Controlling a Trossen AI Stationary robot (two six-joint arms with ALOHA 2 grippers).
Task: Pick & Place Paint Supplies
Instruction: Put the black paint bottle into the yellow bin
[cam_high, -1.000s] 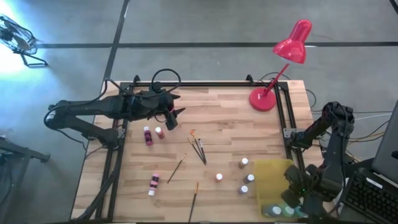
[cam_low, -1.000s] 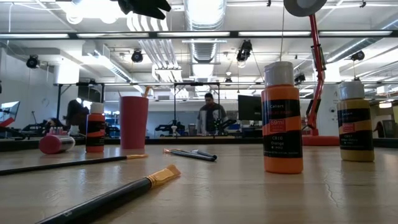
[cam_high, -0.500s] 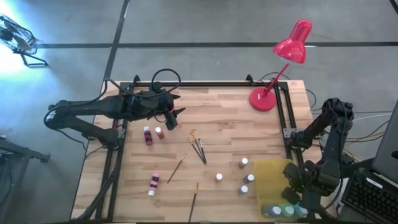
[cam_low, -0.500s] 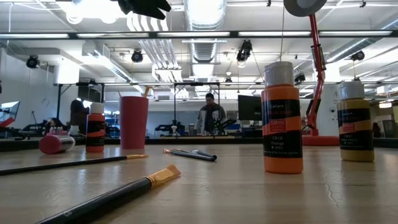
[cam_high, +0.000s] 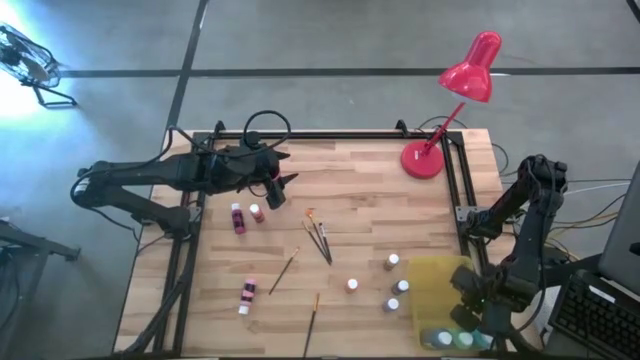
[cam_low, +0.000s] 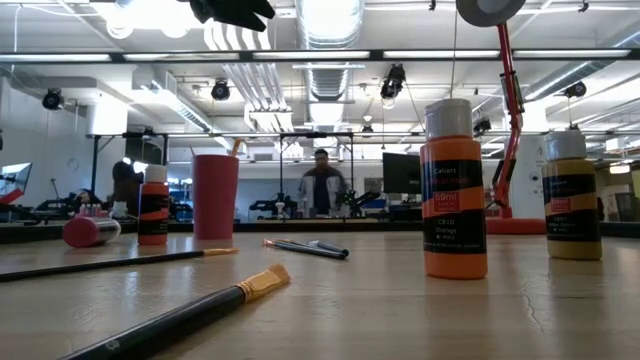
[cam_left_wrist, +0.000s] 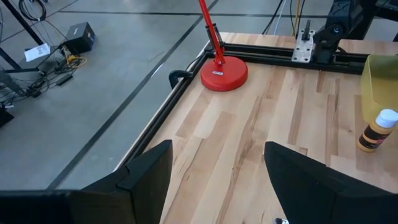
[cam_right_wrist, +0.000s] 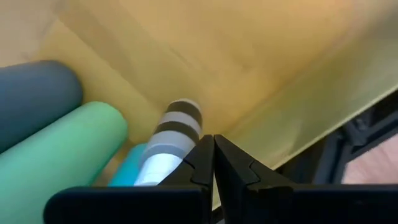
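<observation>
My right gripper points down into the yellow tray at the table's near right corner, fingers shut with nothing between them. Just beside its tips a small striped-label bottle lies on the tray floor next to a green bottle and a blue one. Several small paint bottles and thin brushes stand or lie on the wooden table. My left gripper hangs open above the table's far left, over nothing. My right gripper comes from above, and its shut tips stand right beside the striped bottle's side. Whether they touch it I cannot tell.
A red desk lamp stands by its round base at the far right, its head beyond the table edge. A black rail frame runs along the far and right edges. In the low view an orange bottle and brushes are nearest.
My right arm has sunk a little toward the yellow tray's near end. The left arm and the things on the table have kept still.
</observation>
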